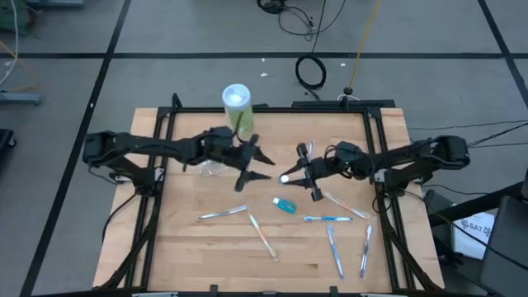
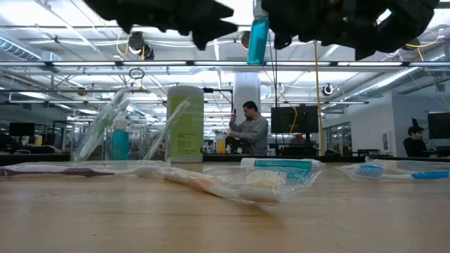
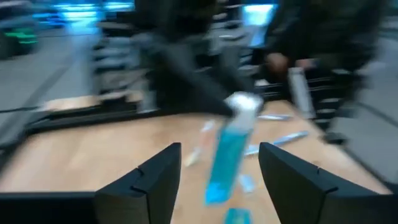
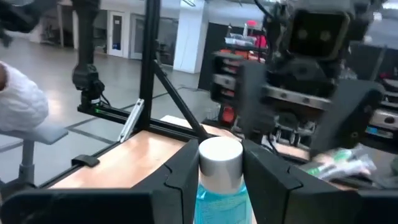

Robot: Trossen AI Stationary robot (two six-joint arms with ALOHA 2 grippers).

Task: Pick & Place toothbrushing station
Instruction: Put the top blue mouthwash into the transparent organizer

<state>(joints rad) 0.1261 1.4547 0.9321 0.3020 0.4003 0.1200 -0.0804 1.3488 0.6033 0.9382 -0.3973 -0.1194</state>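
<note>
As both arms meet above the middle of the wooden worktop (image 1: 206,247), the left end effector (image 1: 262,166) stands with its two fingers spread wide and nothing between them, pointing toward its partner. Just behind it sit the clear plastic cup (image 1: 212,168) and, farther back, a tall green container with a white lid (image 1: 237,103); in the low view the cup holds a small tube and wrapped brushes. A short gap to the right, the right end effector (image 1: 290,176) grips a blue white-capped tube (image 4: 219,180), its fingers pressed against either side of the cap, and the tube hangs well clear of the boards. Below this end effector a second blue tube (image 1: 285,205) lies flat on the wood. Wrapped toothbrushes (image 1: 262,237) are scattered along the near half of the worktop, in front of both end effectors, most of them toward the right side. Across the room beyond, a person (image 2: 251,131) stands by a bench.
</note>
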